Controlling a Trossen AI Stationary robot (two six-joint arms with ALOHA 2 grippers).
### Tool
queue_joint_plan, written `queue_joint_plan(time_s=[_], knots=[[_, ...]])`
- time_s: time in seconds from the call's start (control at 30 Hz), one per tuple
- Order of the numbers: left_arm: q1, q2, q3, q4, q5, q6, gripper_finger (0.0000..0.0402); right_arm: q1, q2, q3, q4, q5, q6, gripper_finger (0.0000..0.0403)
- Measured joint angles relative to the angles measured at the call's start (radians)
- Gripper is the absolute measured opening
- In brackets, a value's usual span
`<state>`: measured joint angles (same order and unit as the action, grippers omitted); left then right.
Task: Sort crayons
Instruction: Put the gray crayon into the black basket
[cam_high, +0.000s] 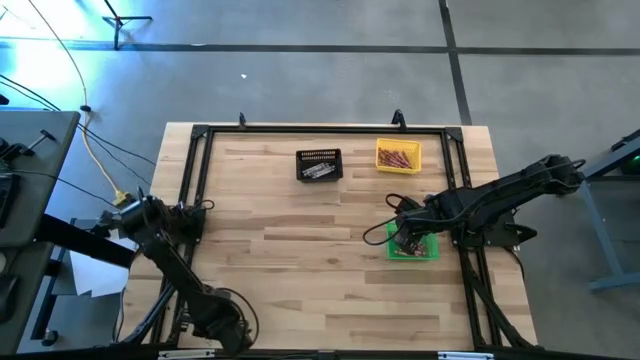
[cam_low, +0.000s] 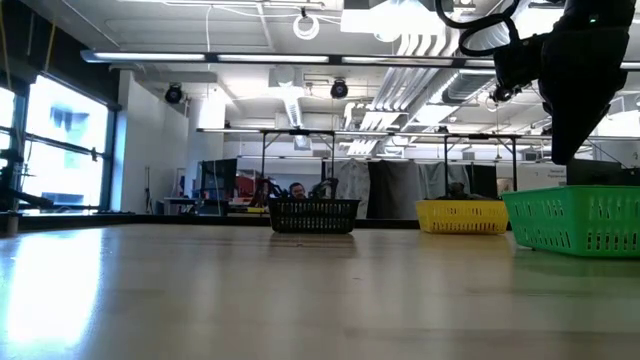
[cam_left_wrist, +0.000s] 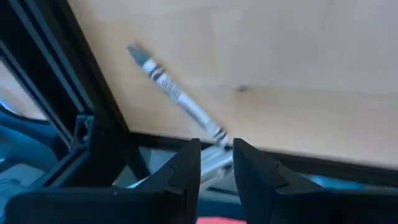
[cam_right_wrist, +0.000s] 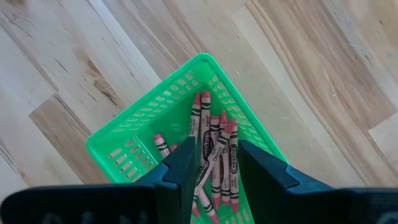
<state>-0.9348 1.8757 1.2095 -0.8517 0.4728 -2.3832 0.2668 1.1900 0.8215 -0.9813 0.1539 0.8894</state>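
My left gripper hangs over the table's left edge, by the black frame rail, part open near a grey-white crayon. My right gripper waits just above the green bin, open by a narrow gap with nothing between its fingers. Several reddish-pink crayons lie on the floor of that bin. The yellow bin holds orange-brown crayons and the black bin holds grey ones. My left gripper holds nothing between its two fingers. The fingers come slanting down from above. The crayon lies past the fingertips on the wood; its tip rests on the table.
The black bin and the yellow bin stand near the far edge, and the green bin at the right. A black frame runs round the wooden top. Bare wood lies between the arms.
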Motion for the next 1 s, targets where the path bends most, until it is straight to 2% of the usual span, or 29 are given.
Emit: queue_joint_plan(time_s=[0.23, 0.63, 1.0], knots=[[-0.011, 0.046, 0.010, -0.007, 0.021, -0.003, 0.0081, 0.000, 0.000, 0.000, 0.005, 0.000, 0.000, 0.0106], [-0.059, 0.056, 0.010, -0.018, 0.024, 0.016, 0.0081, 0.000, 0.000, 0.000, 0.007, 0.000, 0.000, 0.0106], [-0.102, 0.094, 0.010, 0.033, 0.018, 0.016, 0.0081, 0.000, 0.000, 0.000, 0.011, 0.000, 0.000, 0.0106]])
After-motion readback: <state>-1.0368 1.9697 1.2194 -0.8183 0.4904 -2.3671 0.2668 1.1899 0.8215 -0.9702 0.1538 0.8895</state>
